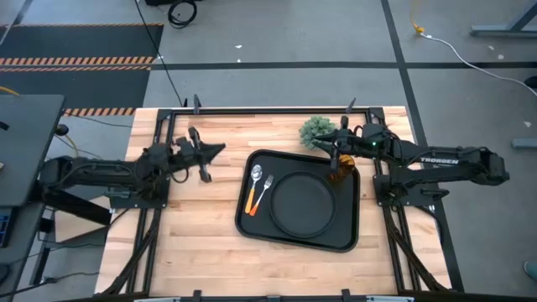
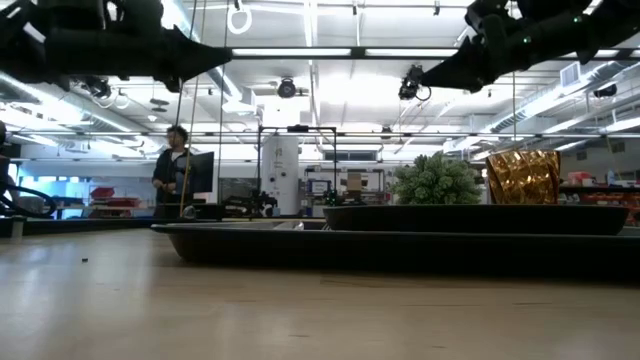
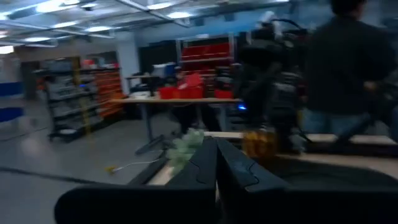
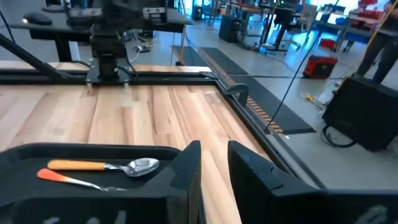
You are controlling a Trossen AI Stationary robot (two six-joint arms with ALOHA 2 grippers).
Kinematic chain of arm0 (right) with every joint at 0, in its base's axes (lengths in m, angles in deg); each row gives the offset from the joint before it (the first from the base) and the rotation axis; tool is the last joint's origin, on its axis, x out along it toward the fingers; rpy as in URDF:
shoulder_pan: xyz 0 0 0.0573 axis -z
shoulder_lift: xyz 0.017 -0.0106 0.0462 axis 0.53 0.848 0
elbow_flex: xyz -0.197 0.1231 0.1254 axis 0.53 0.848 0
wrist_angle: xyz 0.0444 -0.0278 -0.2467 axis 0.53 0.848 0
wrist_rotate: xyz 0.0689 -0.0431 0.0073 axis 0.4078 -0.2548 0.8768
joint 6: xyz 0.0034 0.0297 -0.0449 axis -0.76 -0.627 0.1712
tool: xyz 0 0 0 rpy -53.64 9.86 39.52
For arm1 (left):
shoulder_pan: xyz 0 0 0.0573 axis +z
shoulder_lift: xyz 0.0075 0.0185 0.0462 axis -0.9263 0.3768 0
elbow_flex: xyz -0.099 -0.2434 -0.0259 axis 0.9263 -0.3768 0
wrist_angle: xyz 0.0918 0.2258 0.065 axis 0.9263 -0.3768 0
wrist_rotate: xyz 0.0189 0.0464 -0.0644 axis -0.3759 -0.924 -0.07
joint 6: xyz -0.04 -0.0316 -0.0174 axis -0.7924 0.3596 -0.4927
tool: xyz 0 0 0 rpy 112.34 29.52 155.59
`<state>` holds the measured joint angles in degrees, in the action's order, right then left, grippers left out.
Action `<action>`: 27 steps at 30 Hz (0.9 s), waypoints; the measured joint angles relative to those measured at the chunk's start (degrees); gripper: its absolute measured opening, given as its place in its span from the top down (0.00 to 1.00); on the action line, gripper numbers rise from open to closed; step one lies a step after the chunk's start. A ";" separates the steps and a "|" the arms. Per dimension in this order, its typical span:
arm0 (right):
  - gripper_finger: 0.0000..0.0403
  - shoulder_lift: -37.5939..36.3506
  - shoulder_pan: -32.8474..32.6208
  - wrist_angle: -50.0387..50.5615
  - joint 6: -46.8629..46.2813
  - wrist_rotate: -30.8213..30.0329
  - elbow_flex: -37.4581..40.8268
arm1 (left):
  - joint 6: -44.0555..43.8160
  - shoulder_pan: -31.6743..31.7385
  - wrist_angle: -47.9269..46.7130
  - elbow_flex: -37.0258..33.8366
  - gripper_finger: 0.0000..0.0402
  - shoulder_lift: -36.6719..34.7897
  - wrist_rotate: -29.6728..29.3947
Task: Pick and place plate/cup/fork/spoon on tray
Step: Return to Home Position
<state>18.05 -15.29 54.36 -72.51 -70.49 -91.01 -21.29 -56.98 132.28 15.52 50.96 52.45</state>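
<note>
The black tray (image 1: 351, 233) lies at the table's middle. On it rest the round black plate (image 1: 302, 204), the spoon (image 1: 258, 177) and the orange-handled fork (image 1: 258, 198), side by side left of the plate. The amber cup (image 1: 340, 174) stands upright in the tray's far right corner. My right gripper (image 1: 334, 151) hangs open above that corner, just beyond the cup, with nothing between its fingers (image 4: 186, 168). Left of the tray, my left gripper (image 1: 214, 153) is shut and empty in the air, pointing toward the tray.
A fuzzy green plant ball (image 1: 317, 132) sits on the table just beyond the tray's far edge, beside my right gripper. Bare wood lies left of the tray (image 1: 193, 226) and along the near edge. A person (image 2: 172, 170) stands in the room behind the table.
</note>
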 joint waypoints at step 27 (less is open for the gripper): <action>0.79 0.98 3.91 -2.89 2.31 0.52 -0.04 | -4.56 9.55 3.37 0.66 0.98 -0.55 -14.92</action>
<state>19.04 -11.39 51.47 -70.19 -69.96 -91.05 -25.85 -47.42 135.65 16.17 50.41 37.54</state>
